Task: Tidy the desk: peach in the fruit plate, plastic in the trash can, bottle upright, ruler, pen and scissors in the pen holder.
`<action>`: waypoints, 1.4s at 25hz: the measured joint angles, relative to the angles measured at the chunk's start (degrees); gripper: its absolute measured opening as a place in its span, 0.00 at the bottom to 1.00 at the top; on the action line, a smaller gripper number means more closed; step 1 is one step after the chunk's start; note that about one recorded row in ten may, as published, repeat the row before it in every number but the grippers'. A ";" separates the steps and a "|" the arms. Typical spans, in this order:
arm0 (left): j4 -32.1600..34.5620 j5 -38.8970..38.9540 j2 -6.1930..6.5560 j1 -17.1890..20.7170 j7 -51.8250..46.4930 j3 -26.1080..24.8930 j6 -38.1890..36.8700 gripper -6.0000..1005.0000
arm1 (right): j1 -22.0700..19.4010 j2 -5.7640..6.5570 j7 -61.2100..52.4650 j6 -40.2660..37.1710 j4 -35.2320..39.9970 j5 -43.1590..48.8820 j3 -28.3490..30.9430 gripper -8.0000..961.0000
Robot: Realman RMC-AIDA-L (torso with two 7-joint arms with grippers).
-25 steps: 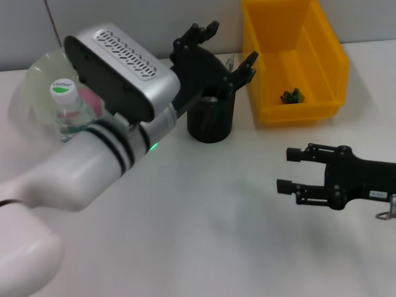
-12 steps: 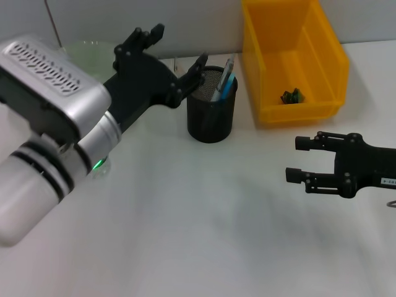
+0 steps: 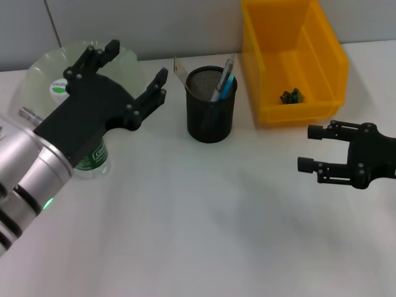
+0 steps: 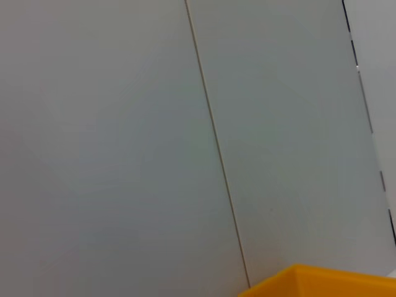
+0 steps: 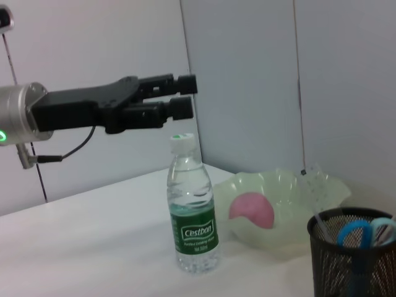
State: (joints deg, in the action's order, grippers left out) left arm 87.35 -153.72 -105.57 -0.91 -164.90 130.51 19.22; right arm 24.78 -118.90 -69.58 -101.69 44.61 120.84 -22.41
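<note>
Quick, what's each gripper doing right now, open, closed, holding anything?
Left gripper: open, empty, above the bottle.
Right gripper: open, empty, over the table.

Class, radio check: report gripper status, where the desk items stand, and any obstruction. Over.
Left gripper open, above the upright bottle. Right gripper open, empty, over bare desk. Peach in fruit plate; pens in pen holder. Nothing in the way.

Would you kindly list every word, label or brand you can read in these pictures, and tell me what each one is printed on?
"Cestbon": white lettering on the green label of the upright water bottle, clear in the right wrist view.
Bottle cap: a green and white mark with lettering, too small to read in the head view.
Smaller print under the brand name on the label: too small to read.
Nothing else carries readable text.
</note>
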 joint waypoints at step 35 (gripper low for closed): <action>-8.60 -1.13 3.34 5.72 -0.02 10.80 1.85 0.80 | 0.05 -0.05 -0.84 1.98 -0.07 -3.57 -14.69 0.78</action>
State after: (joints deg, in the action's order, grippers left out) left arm 78.74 -154.86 -102.23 4.81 -164.92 141.31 21.07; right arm 24.83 -118.94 -70.42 -99.71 44.55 117.27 -37.10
